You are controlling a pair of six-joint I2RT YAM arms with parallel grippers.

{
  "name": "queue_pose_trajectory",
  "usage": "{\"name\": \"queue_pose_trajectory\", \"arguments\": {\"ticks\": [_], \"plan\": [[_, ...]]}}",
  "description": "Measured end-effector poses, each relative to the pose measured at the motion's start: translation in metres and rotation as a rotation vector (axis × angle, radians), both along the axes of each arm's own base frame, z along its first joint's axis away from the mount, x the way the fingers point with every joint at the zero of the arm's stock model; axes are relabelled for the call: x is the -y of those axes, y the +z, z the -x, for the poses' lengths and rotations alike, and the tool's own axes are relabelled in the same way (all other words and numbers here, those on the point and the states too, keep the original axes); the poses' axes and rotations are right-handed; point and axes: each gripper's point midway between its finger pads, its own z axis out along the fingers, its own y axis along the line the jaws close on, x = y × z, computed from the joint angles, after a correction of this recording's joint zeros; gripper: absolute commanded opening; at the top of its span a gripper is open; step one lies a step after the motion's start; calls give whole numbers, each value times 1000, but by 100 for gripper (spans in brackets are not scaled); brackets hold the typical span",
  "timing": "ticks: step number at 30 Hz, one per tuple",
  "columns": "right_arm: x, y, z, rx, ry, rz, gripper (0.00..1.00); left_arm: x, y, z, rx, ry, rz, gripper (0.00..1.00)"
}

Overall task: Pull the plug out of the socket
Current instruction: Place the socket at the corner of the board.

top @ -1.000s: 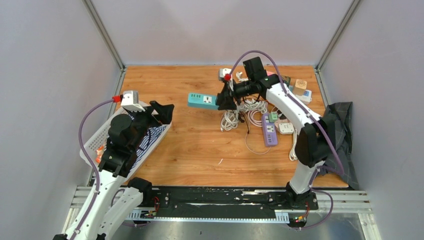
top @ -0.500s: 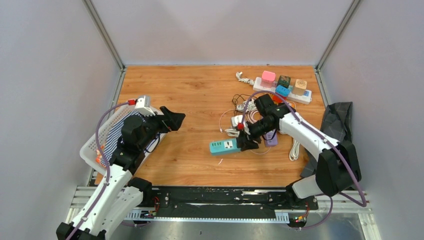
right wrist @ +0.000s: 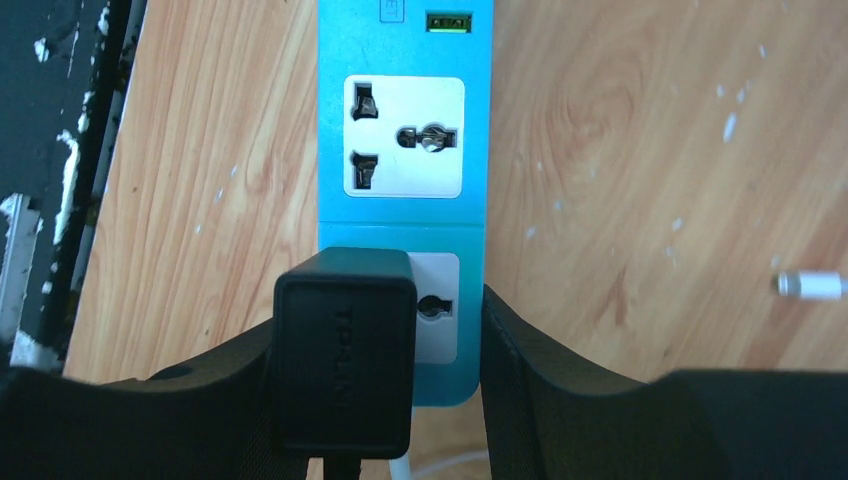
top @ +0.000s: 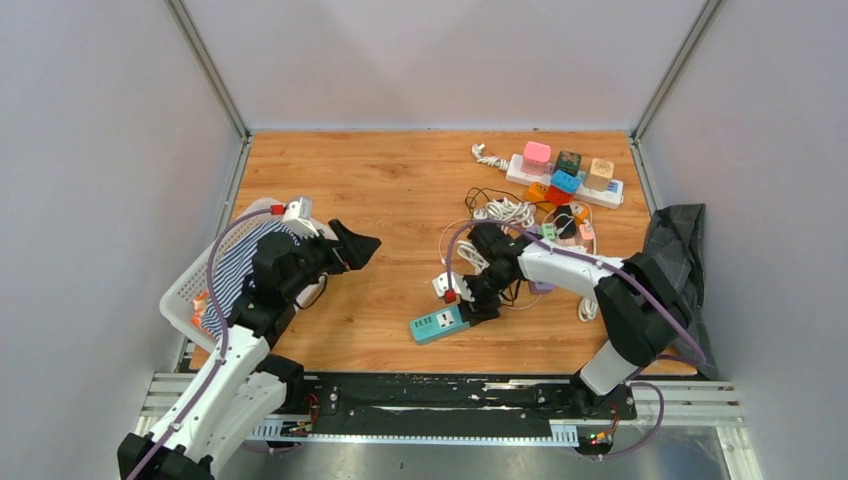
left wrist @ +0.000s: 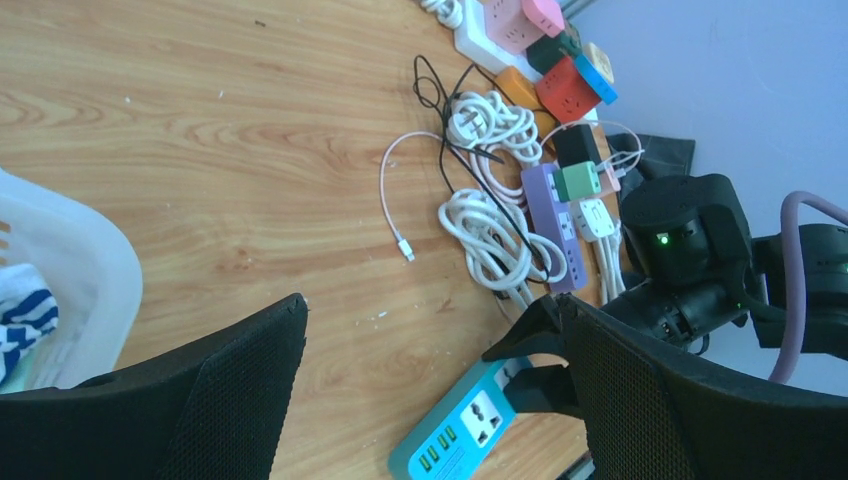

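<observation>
A teal power strip [top: 438,324] lies on the wooden table near the front middle. A black plug [right wrist: 345,350] sits in its end socket, its cord running back under the wrist. My right gripper [top: 481,303] is shut on the plug end of the strip, one finger [right wrist: 540,360] against each side, as the right wrist view shows [right wrist: 378,322]. My left gripper [top: 352,246] is open and empty, in the air left of the strip. In the left wrist view [left wrist: 430,305] the strip [left wrist: 465,425] shows between its fingers.
A white basket [top: 190,290] with striped cloth stands at the left edge. Coiled white cables [top: 505,212] and small adapters lie behind the right arm. A white strip with coloured adapters [top: 565,175] sits far right. A dark cloth [top: 675,250] lies at the right edge.
My right gripper has carried the teal strip with its plug from the far middle to the near middle of the table. My left gripper has moved right, off the basket.
</observation>
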Motion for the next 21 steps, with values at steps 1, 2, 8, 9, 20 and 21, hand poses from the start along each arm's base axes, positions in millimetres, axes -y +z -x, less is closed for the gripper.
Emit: {"name": "queue_pose_trajectory", "arguments": {"ticks": [1,2,8,9,20,21], "plan": [[-5,-2,2,6,16,2,32,1,-3,1,-7,-4,3,98],[-10,-4,4,12,30,2,45,1,-5,2,-14,-6,6,98],[-22,-7,16,16,64,21,83,1,-13,12,-14,-23,19,98],[-20,-6,16,14,54,36,85,2,-12,13,-10,-28,20,98],[-4,134,-44,79,-21,-67,90,35,-40,20,-58,-211,-93,99],[1,145,-44,66,-28,-74,90,40,-42,22,-61,-234,-105,98]]}}
